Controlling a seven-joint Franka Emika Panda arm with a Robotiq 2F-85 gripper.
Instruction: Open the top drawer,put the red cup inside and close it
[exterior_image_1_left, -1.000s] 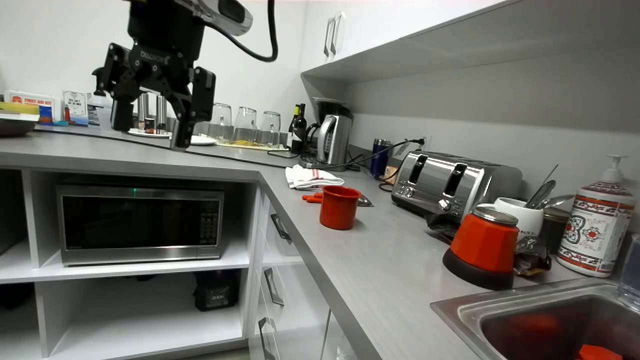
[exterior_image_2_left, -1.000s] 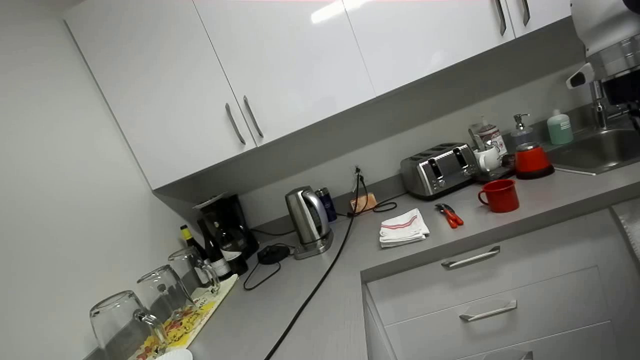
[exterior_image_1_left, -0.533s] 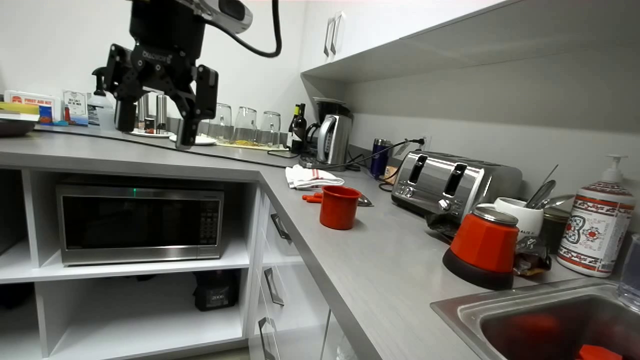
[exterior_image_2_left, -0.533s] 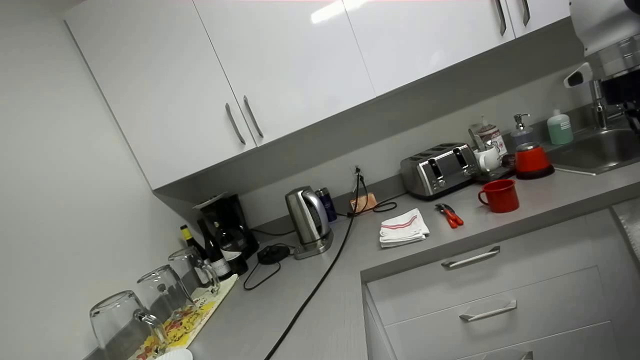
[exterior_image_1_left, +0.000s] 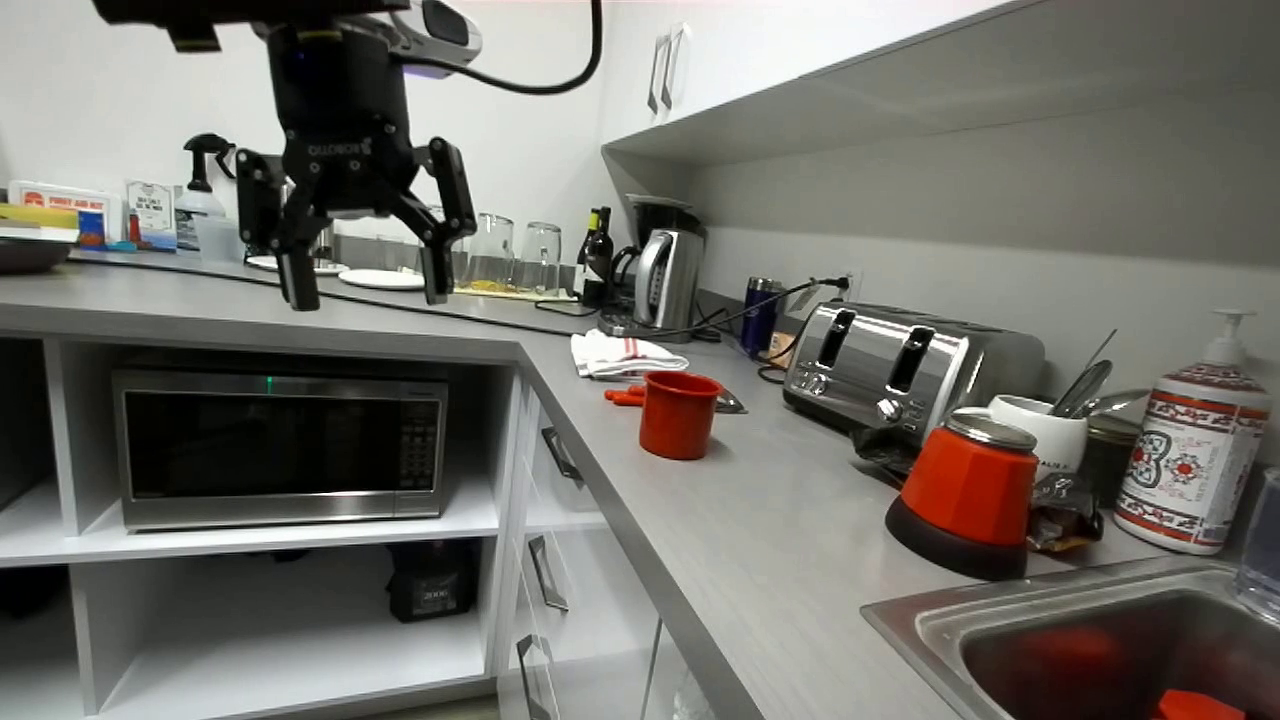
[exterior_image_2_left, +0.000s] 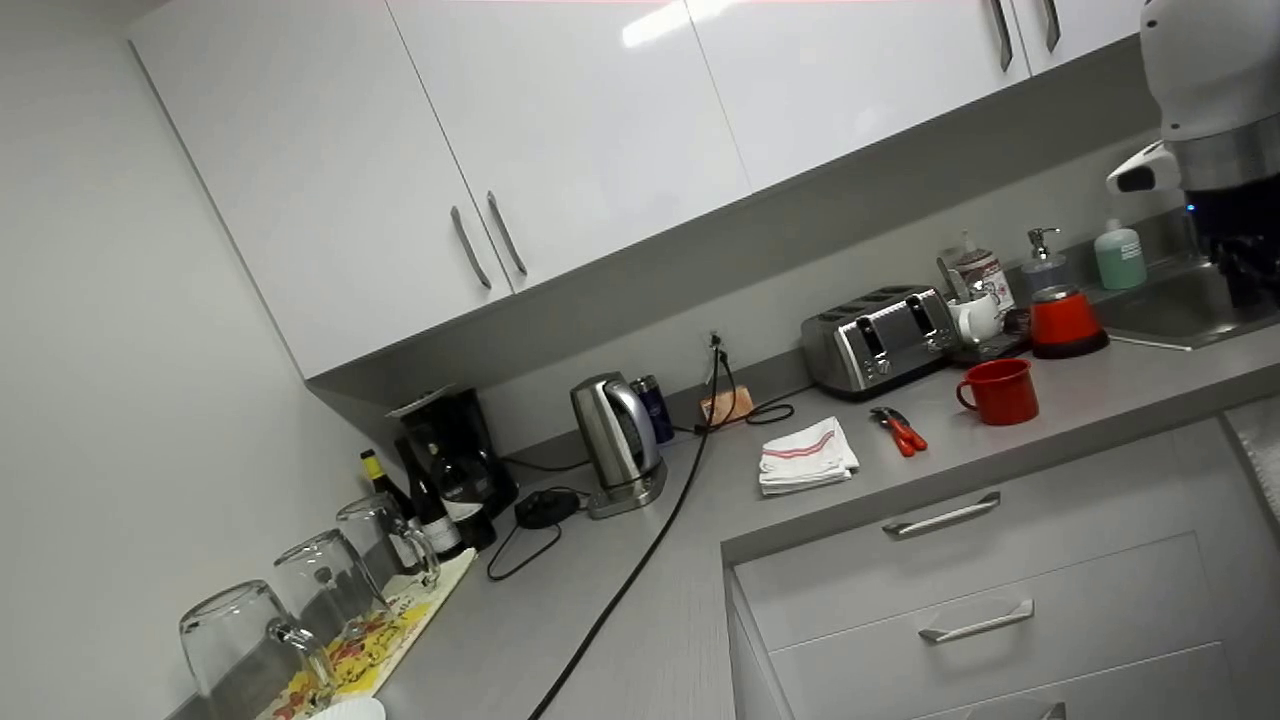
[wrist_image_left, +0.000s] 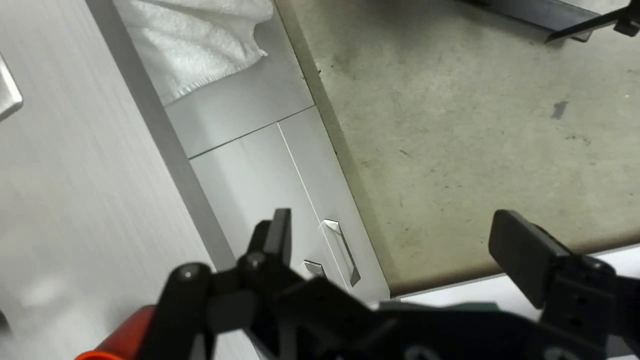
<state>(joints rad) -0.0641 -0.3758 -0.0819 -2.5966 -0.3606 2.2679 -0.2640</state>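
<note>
Black two-fingered hand (exterior_image_1_left: 370, 298): spread — midair
Squat red mug (exterior_image_2_left: 1004, 394): on grey worktop (exterior_image_2_left: 1120, 385) (upright)
Flat white top drawer (exterior_image_2_left: 975, 555): closed

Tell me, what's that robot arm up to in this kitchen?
The robot arm isn't handling anything right now: its tool hangs open in the air with nothing in it. The red cup stands upright on the counter, and the top drawer is shut. The job is to open that drawer, put the cup inside and close it, but the cup isn't in there yet.
</note>
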